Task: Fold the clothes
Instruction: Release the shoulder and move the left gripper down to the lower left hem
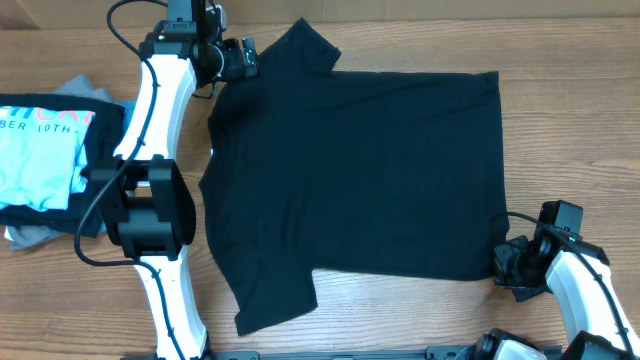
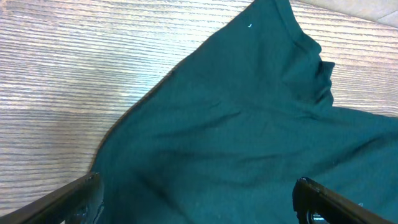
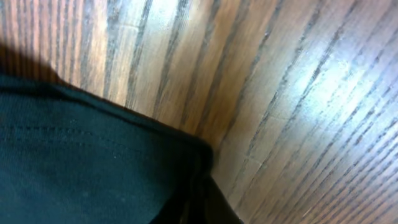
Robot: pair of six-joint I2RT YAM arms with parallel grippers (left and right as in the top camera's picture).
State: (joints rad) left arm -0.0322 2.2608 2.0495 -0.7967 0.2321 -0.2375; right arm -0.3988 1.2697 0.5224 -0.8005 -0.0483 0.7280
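Overhead, the black T-shirt (image 1: 360, 170) lies spread flat across the middle of the desk (image 1: 570, 120). Its neck is toward the left edge and its hem toward the right edge, with 1 sleeve pointing at the far edge and the other at the near edge. My left pincer (image 1: 238, 58) hangs over the shoulder by the far sleeve, close to the far edge. In the left wrist view its 2 fingers (image 2: 68, 199) stand wide apart at the bottom corners of the picture, with wrinkled shirt cloth between them and nothing pinched. My right pincer (image 1: 515, 262) sits right at the hem corner closest to the near right corner of the desk. The right wrist view shows that hem corner, bunched a little, against bare wood. This pincer is nearly shut. By the left edge a light blue T-shirt (image 1: 35, 160) rests on a pile with grey cloth (image 1: 28, 238).
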